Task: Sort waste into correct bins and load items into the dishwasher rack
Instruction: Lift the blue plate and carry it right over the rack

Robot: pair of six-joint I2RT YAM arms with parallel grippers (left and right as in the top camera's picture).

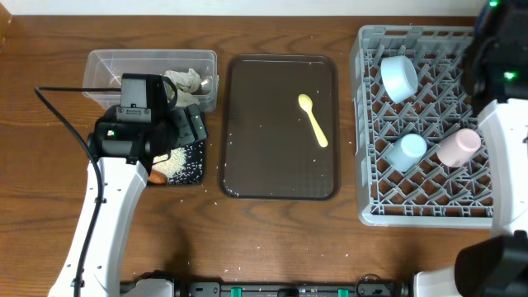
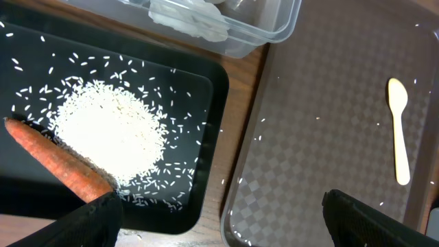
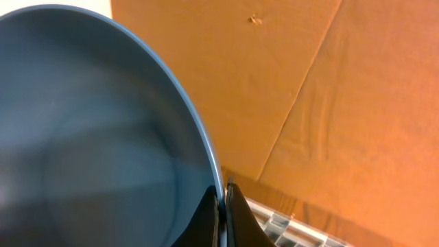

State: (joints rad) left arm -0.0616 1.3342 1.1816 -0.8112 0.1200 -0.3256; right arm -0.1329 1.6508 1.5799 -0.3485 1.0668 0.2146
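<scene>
Right fingers (image 3: 222, 209) are pinched shut on the rim of the large dark blue bowl (image 3: 89, 130), held in the air with a corner of the big grey lattice dishwasher rack (image 3: 274, 230) just below. The bowl looks rigid, smooth and heavy for a thin rim pinch, so it may swing or slip. Left fingers (image 2: 226, 223) are spread wide and empty over the shallow black tray (image 2: 206, 89) of white rice (image 2: 110, 130) and orange carrot piece (image 2: 55, 161). The pale yellow plastic spoon (image 1: 313, 120) lies flat on the brown serving tray (image 1: 247, 124); it looks light, stiff and slick, best taken mid-handle.
</scene>
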